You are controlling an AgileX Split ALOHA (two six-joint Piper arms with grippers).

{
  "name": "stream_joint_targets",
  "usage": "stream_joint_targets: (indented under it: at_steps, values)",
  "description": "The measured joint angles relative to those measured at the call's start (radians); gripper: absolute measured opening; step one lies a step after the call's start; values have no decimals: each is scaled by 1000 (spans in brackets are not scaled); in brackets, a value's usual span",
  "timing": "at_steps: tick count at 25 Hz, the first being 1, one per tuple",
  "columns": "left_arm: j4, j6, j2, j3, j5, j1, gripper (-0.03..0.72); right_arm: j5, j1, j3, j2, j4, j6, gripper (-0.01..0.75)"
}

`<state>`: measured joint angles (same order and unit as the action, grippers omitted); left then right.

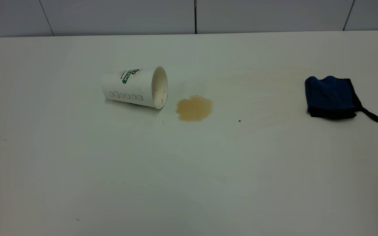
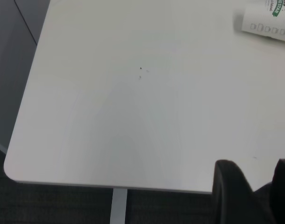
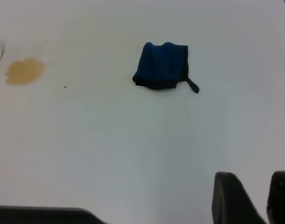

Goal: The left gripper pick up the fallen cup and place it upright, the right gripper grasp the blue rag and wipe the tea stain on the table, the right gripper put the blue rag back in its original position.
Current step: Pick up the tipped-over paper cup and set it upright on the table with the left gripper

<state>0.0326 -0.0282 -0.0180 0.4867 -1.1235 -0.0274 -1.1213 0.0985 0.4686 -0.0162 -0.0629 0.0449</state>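
The white cup (image 1: 135, 87) lies on its side left of the table's (image 1: 189, 183) middle, mouth towards the light brown tea stain (image 1: 194, 108) just beside it. Far to the right, the blue rag (image 1: 331, 97) lies bunched with its black strap trailing. Neither gripper shows in the exterior view. In the left wrist view my left gripper (image 2: 256, 175) is open over the table's near edge, well away from the cup (image 2: 268, 18). My right gripper (image 3: 254, 184) is open and empty, some way short of the rag (image 3: 162, 65); the stain (image 3: 24, 71) lies off to one side.
A faint tan smear (image 1: 274, 75) arcs across the table between stain and rag. A tiny dark speck (image 1: 239, 121) sits near the stain. The table's rounded corner (image 2: 11, 172) and dark floor show under the left gripper. A tiled wall (image 1: 189, 14) runs behind.
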Motion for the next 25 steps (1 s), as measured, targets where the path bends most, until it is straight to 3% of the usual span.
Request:
stream_joint_targets:
  at_steps: [18,25]
  values:
    - [6,-2,12,2,4,0,241,0,0,0,0,0,0,236]
    - [4,-1,226,96,143,0,269,0,0,0,0,0,0,236]
